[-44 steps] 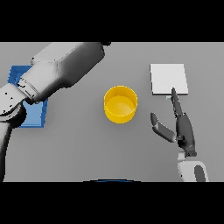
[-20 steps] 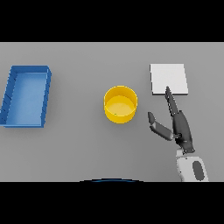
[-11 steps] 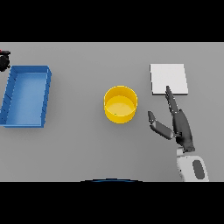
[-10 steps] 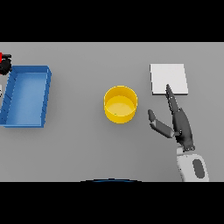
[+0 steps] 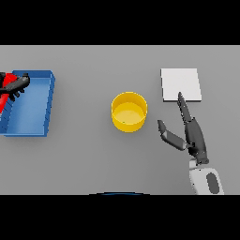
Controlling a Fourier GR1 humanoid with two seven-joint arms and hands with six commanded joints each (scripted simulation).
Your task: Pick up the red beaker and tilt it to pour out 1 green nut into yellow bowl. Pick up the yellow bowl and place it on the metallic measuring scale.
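The red beaker (image 5: 4,100) shows at the far left edge, partly cut off, with my left hand (image 5: 17,84) shut on it over the left side of the blue tray (image 5: 33,110). The yellow bowl (image 5: 129,111) stands upright in the middle of the table, and I see only yellow inside it. The metallic scale (image 5: 181,84) is a pale square plate at the back right. My right hand (image 5: 193,133) rests open just right of the bowl, its fingers straight and pointing toward the scale, thumb spread toward the bowl. It touches neither.
The blue tray is a shallow open box lying along the table's left side. Bare grey table separates the tray, the bowl and the scale.
My left hand, out of view earlier, has come back in from the left edge holding the red beaker over the tray. The right hand has barely shifted.
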